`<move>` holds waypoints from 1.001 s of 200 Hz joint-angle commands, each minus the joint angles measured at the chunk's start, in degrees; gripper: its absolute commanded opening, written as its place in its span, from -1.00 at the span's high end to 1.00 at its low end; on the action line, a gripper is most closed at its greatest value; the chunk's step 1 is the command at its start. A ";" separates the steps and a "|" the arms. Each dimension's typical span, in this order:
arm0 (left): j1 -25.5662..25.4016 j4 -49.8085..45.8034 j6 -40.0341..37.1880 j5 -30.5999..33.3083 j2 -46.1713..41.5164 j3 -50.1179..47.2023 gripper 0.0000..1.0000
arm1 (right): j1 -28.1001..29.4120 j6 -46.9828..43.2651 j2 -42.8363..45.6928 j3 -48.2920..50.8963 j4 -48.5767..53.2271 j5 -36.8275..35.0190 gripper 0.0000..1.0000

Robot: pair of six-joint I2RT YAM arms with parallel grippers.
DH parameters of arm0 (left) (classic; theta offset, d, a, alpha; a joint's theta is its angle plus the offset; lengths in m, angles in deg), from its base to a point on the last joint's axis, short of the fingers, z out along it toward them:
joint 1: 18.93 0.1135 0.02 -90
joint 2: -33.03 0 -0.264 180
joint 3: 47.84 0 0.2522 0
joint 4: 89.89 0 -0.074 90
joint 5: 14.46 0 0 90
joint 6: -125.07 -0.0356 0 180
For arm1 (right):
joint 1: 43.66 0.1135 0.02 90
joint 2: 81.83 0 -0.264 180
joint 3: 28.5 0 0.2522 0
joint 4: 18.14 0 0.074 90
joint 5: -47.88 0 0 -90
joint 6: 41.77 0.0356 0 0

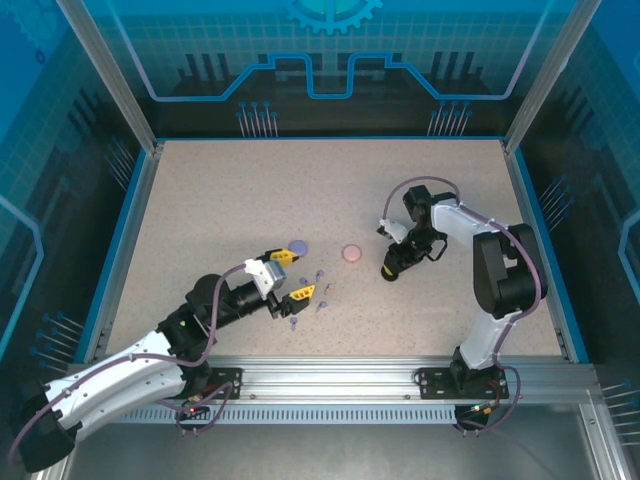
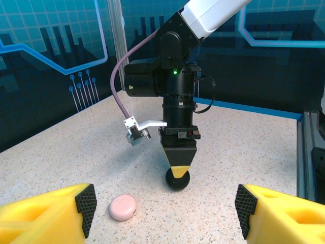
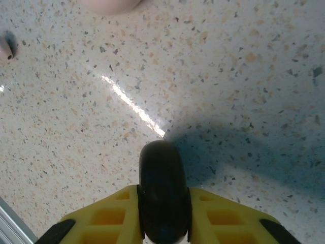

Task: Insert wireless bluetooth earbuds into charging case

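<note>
My right gripper point(image 1: 391, 268) points down, shut on a round black charging case point(image 1: 387, 273) that it holds on edge against the table. In the right wrist view the black case point(image 3: 163, 185) sits between the yellow pads point(image 3: 109, 216). The left wrist view has this case point(image 2: 178, 180) under the right gripper's tip point(image 2: 179, 169). A closed pink case point(image 1: 351, 253) point(image 2: 122, 207) lies flat to its left. Several tiny lavender earbuds point(image 1: 321, 305) are scattered by my left gripper point(image 1: 292, 275), which is open with nothing between its fingers point(image 2: 56, 213). A lavender case point(image 1: 297, 246) lies beside its upper finger.
A blue raised rim point(image 1: 135, 205) borders the speckled table, with metal posts at the corners. The aluminium rail point(image 1: 330, 378) carrying both arm bases runs along the near edge. A small pinkish earbud point(image 3: 5, 48) lies at the left edge of the right wrist view.
</note>
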 commanded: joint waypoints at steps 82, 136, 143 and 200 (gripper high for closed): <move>0.05 1.86 0.56 2.24 1.17 -1.55 -0.53 | -0.71 0.61 5.18 -2.17 4.27 -6.44 0.03; 0.12 -1.11 0.15 9.27 -3.85 -1.20 -0.83 | 3.18 -5.95 12.97 -2.64 1.40 -10.98 -0.30; 0.07 -1.46 0.43 10.77 -4.71 -1.28 -0.85 | 3.76 -7.20 13.73 -2.48 0.43 -11.27 -0.33; 0.11 -3.19 1.71 18.33 -9.51 -2.33 -0.94 | 10.48 -19.32 14.10 -3.10 -6.71 -16.46 -0.68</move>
